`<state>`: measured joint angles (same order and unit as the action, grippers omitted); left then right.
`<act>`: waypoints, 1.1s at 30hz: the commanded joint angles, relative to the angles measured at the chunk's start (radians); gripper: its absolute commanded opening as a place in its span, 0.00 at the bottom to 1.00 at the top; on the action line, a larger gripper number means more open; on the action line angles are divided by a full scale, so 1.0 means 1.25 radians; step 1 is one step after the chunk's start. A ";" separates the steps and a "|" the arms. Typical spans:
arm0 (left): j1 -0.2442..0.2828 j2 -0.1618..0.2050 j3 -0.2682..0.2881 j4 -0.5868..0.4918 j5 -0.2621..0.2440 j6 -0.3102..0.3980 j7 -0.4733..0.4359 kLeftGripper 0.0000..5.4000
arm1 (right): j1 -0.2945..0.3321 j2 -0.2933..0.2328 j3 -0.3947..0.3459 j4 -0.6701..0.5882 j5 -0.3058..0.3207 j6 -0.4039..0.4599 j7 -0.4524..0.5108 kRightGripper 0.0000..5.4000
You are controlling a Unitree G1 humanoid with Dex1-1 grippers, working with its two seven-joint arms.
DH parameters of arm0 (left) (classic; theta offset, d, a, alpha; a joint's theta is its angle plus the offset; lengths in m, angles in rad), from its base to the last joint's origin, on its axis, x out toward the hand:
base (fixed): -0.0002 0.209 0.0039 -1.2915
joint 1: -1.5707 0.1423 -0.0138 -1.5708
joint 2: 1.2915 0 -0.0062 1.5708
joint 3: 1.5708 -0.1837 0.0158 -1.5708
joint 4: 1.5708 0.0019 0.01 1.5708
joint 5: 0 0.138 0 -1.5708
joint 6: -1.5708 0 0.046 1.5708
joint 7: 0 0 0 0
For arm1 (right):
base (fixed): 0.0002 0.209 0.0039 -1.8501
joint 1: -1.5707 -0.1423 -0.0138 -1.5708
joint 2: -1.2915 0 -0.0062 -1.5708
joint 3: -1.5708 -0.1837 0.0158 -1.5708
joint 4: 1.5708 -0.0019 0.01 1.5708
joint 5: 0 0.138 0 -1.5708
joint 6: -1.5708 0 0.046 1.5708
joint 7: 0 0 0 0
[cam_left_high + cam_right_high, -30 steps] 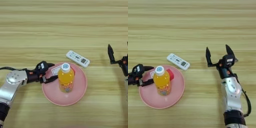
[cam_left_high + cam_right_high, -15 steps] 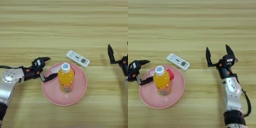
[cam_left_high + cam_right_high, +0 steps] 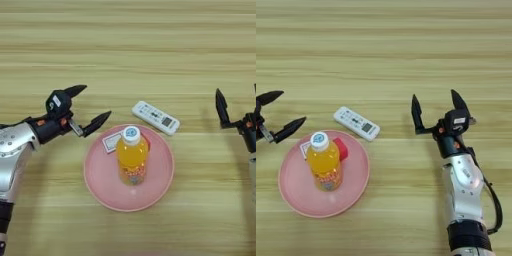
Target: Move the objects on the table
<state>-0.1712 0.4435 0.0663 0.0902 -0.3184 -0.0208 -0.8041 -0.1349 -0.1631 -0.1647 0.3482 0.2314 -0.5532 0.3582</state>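
The orange-drink bottle with its white cap stands upright on the pink plate. On the plate's left part lies the red-and-white packet. The red cube sits just right of the bottle. Beyond the plate's far rim, the white remote control rests on the table. My left gripper is open, empty, and hovers just left of the plate, apart from the packet. Well right of the remote, my right gripper stands open and empty with its fingers pointing away.
The right arm's white forearm runs down to the near right edge. My left arm's silver forearm comes in from the left edge.
My left gripper has opened and drawn back up and left from the plate's rim, leaving the packet lying on the plate. The right arm has not moved.
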 commanded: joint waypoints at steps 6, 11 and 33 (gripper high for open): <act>-0.032 -0.093 0.042 0.014 0.004 -0.064 0.133 0.99 | -0.016 -0.018 -0.001 0.012 0.012 0.019 0.019 1.00; -0.050 -0.148 0.060 0.088 0.021 -0.140 0.206 0.99 | -0.020 -0.019 0.002 0.011 0.018 0.029 0.033 1.00; -0.169 -0.181 0.148 0.436 0.107 -0.323 0.464 0.99 | -0.179 -0.167 0.144 0.026 -0.005 0.241 0.350 1.00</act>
<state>-0.3584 0.2138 0.2427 0.6090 -0.2015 -0.4061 -0.2543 -0.3140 -0.3527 0.0009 0.3387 0.2369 -0.2701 0.7622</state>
